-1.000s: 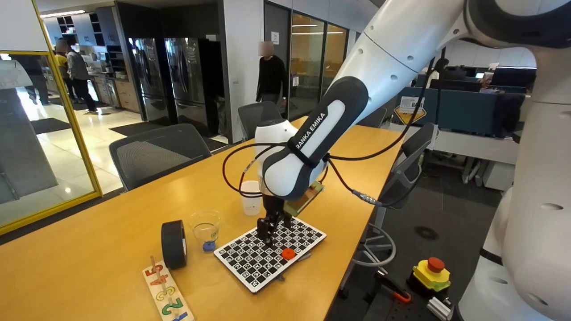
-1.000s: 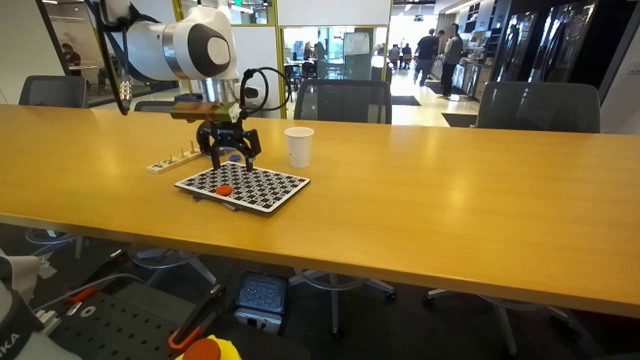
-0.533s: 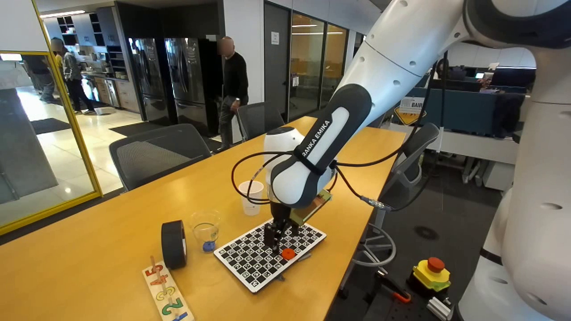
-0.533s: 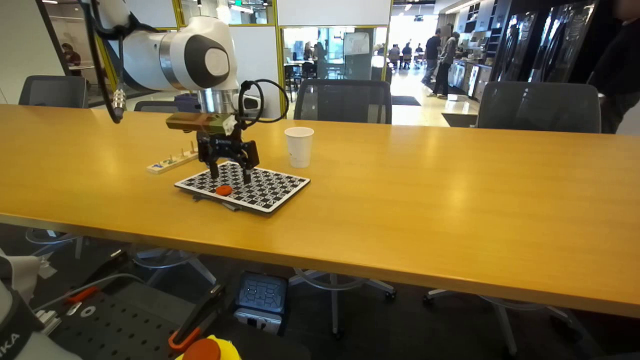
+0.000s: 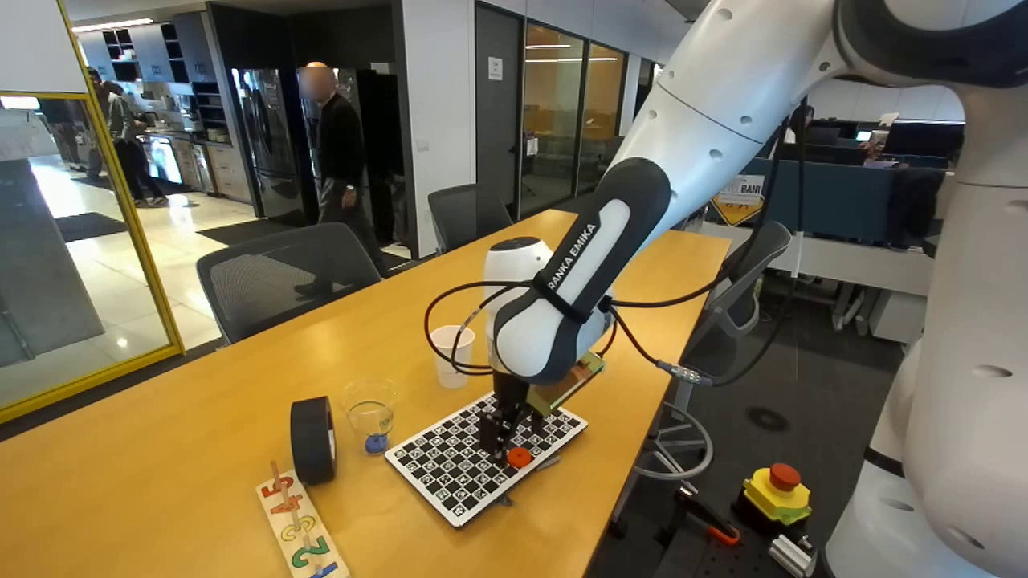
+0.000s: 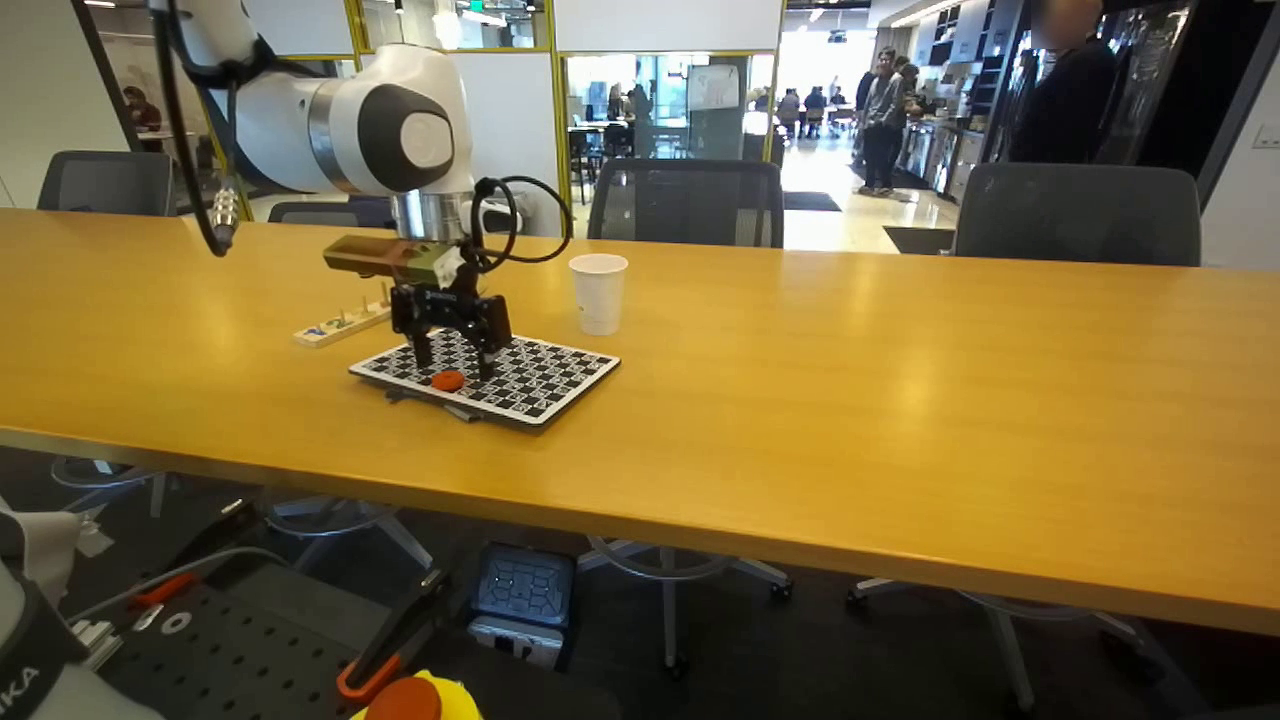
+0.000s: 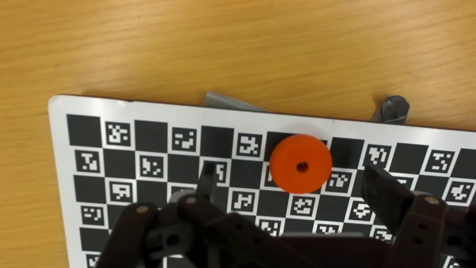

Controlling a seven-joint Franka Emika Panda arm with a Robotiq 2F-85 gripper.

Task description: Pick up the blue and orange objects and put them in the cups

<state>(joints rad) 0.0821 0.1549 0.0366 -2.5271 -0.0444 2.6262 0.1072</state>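
A black two-fingered pincer (image 6: 455,368) is held over a black-and-white checkered board (image 6: 540,375), and its jaws are spread wide apart. In the wrist view, a round orange disc (image 7: 292,156) with a central hole is seen between the two fingers (image 7: 385,195), nearer to the finger at the right of that view; a gap is left on each side. The disc is carried by the checkered board, close to one long edge. Whether the board is touched by the fingertips cannot be told. In an exterior view, a small blue piece (image 5: 376,443) is seen through the wall of a short clear transparent cup (image 5: 371,413), at its bottom. A white paper cup (image 6: 600,297) is placed upright on the yellow-brown wooden table (image 6: 850,400), near the opposite long edge of the board. Near the clear cup, a black cylindrical roll (image 5: 310,441) is set, and beside it a narrow pale wooden strip (image 5: 301,526) with coloured numbers is laid. Two grey pieces (image 7: 227,102) are partly covered by the board.
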